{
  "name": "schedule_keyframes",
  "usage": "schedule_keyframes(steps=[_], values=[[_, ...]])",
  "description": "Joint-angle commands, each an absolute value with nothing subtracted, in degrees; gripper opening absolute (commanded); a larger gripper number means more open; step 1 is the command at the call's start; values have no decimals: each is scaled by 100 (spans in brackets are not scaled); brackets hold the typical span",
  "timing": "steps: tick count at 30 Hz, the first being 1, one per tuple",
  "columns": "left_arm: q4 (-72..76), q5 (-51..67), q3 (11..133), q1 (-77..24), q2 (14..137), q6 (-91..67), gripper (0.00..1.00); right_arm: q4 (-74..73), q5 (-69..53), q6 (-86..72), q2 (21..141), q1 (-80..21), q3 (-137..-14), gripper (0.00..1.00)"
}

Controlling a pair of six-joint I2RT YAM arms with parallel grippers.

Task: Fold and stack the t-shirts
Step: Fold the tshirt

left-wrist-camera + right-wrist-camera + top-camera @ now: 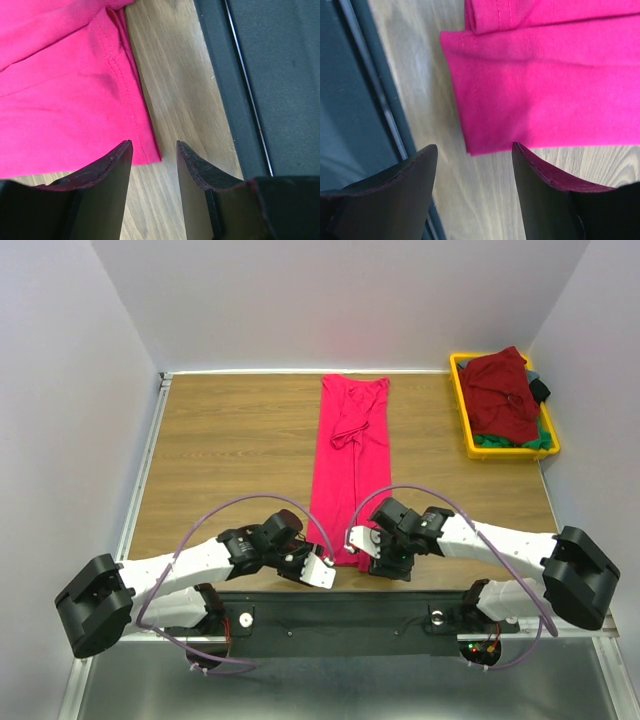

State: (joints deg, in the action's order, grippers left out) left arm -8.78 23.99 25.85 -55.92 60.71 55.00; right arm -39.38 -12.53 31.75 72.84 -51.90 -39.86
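Observation:
A bright pinkish-red t-shirt (350,455) lies folded into a long narrow strip down the middle of the table, its hem near the front edge. My left gripper (322,570) sits at the hem's left corner (145,152), jaws open with the corner between them. My right gripper (357,540) sits at the hem's right corner (475,145), open too, nothing gripped. A maroon t-shirt (500,395) lies on top of a pile with green (510,443) and dark (540,390) cloth.
The pile fills a yellow bin (462,410) at the back right of the wooden table (230,450). A black strip (235,75) runs along the table's near edge, close to both grippers. White walls enclose the sides and back.

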Motion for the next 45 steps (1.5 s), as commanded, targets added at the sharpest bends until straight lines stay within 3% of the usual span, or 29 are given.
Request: schedule_keyframes(steps=[1, 7, 14, 17, 19, 20, 21, 24, 32, 45], values=[[-598, 2400, 2487, -5660, 6126, 5555, 52, -3244, -677, 3199, 7391, -5291, -3859, 67], [-457, 2268, 2575, -5678, 6459, 5634, 52, -2980, -519, 3243, 7655, -5291, -3577, 61], [-387, 1934, 2400, -5678, 6794, 5994, 46, -2944, -483, 3243, 7901, -5300, -3577, 36], [-273, 1846, 2347, -5678, 6934, 5985, 41, -2944, -448, 3191, 7893, -5291, -3595, 28], [-220, 1811, 2355, -5678, 7066, 5977, 32, -2953, -396, 3129, 7849, -5291, -3630, 14], [-237, 1828, 2399, -5669, 7093, 5968, 23, -2962, -369, 3112, 7823, -5291, -3665, 5], [-272, 1846, 2426, -5678, 7110, 5976, 18, -2962, -360, 3059, 7787, -5300, -3691, 1], [-473, 1942, 2592, -5678, 7014, 5889, 0, -3041, -290, 2901, 7551, -5291, -3762, 0], [-1107, 2399, 3181, -5669, 6329, 5318, 0, -3261, 130, 2777, 7102, -5282, -4104, 0], [-801, 2048, 3515, -5213, 6082, 5361, 0, -3489, 123, 3128, 7611, -4510, -5238, 1]])
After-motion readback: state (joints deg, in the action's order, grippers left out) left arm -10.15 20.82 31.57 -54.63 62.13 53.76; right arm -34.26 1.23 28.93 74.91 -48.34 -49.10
